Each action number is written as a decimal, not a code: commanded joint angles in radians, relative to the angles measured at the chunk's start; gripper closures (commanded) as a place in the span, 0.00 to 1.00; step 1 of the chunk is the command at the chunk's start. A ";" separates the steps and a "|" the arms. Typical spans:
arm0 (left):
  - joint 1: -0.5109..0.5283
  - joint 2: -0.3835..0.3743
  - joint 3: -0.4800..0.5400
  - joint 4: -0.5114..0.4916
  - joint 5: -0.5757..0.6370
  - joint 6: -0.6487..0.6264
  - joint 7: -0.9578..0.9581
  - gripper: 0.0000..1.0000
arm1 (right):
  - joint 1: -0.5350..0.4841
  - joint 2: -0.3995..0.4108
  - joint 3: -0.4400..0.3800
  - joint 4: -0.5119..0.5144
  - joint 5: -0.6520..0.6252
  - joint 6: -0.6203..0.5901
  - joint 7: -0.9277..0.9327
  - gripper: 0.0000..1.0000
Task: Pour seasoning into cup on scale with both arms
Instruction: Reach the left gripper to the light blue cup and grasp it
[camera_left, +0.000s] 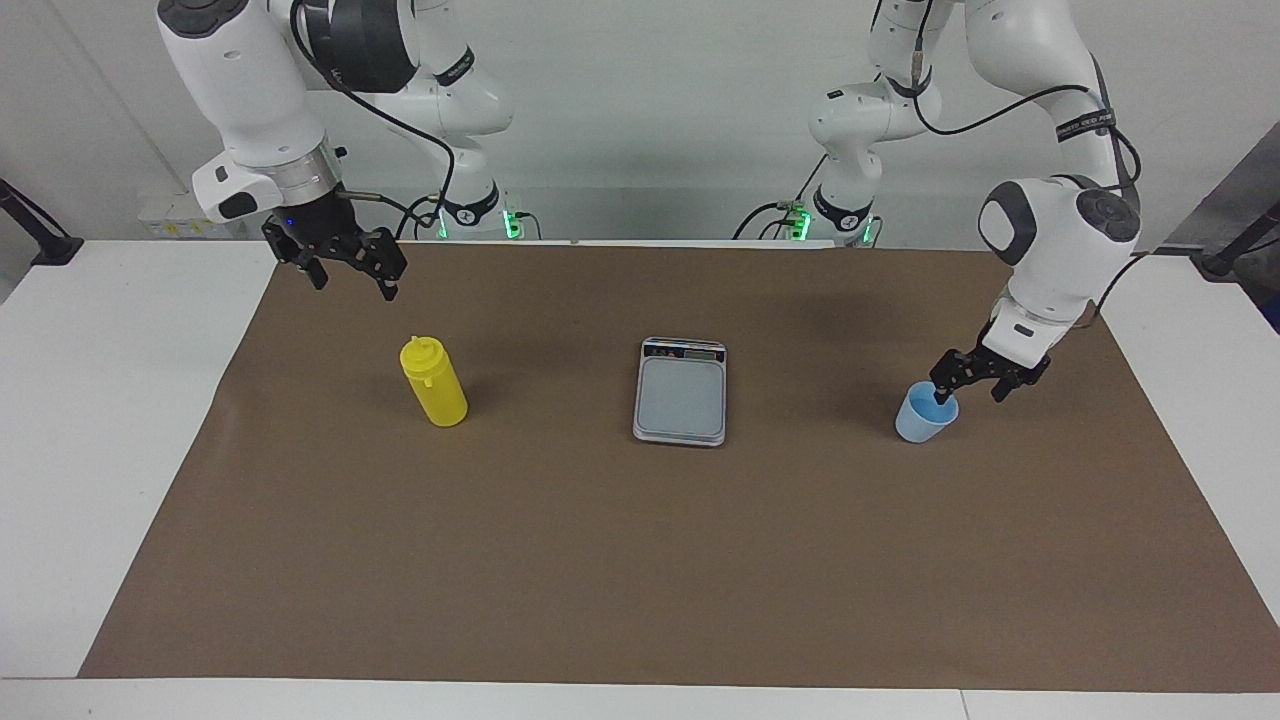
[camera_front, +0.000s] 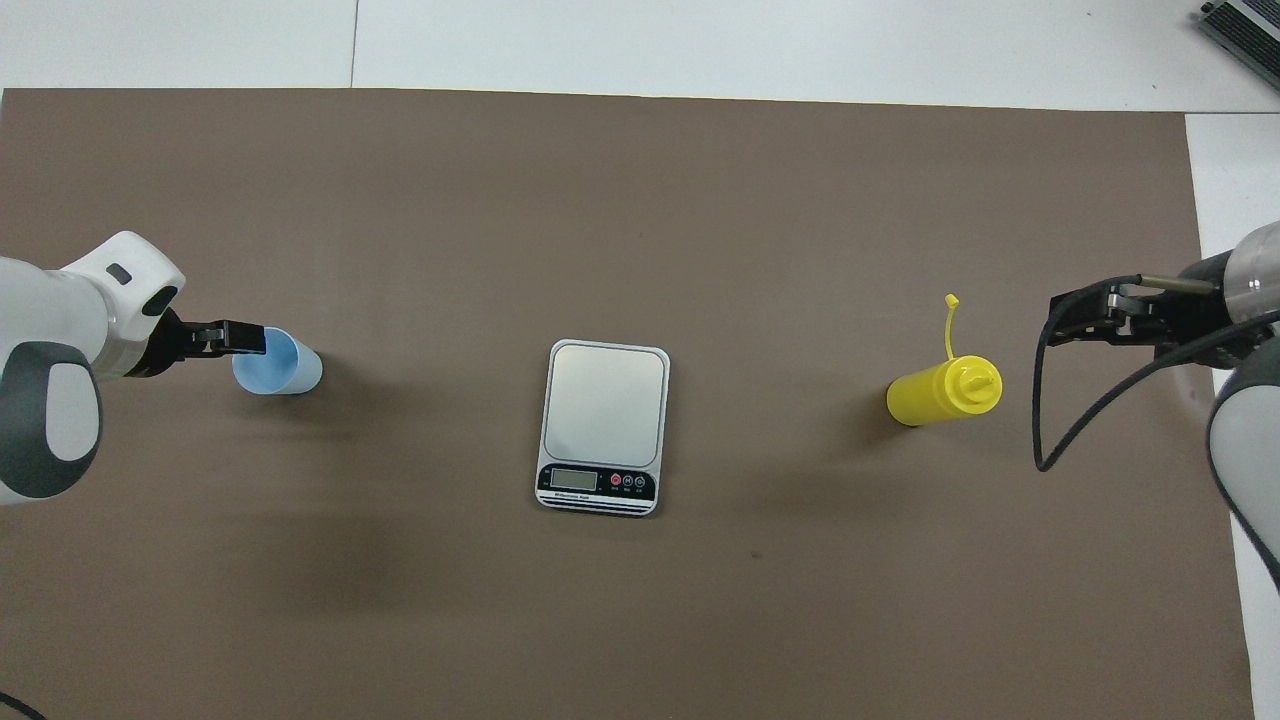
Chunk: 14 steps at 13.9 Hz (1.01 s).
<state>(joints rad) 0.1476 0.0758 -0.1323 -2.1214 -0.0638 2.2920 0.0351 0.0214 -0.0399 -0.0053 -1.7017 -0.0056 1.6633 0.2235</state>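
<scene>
With our left gripper (camera_left: 968, 381) spread astride the cup's (camera_left: 925, 417) rim at frame right, we next pinch and carry it to the scale (camera_left: 681, 392); our right gripper (camera_left: 345, 272) waits spread, upper left.

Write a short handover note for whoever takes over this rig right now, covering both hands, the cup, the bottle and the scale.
Left hand: open, down at the cup's rim, one finger over its mouth; grip not closed.
Right hand: open, empty, waiting in the air near the yellow bottle.
Cup: upright on the brown mat, toward the left arm's end.
Scale: mid-table, plate bare.
Bottle: upright, toward the right arm's end, untouched.
Done: nothing placed or poured.
Left: grasp cup, set it on scale, pick up bottle, pour.
</scene>
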 joint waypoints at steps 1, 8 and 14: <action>0.006 0.018 -0.006 -0.032 -0.014 0.078 -0.003 0.00 | -0.009 -0.017 0.004 -0.019 0.001 0.007 -0.013 0.00; -0.011 0.013 -0.006 -0.134 -0.014 0.199 -0.001 0.50 | -0.009 -0.017 0.004 -0.019 -0.001 0.007 -0.013 0.00; -0.020 0.041 -0.006 0.009 -0.013 0.012 0.002 1.00 | -0.009 -0.017 0.004 -0.019 -0.001 0.007 -0.013 0.00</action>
<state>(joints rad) 0.1428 0.1119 -0.1432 -2.1774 -0.0658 2.3835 0.0339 0.0213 -0.0399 -0.0053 -1.7017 -0.0056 1.6634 0.2235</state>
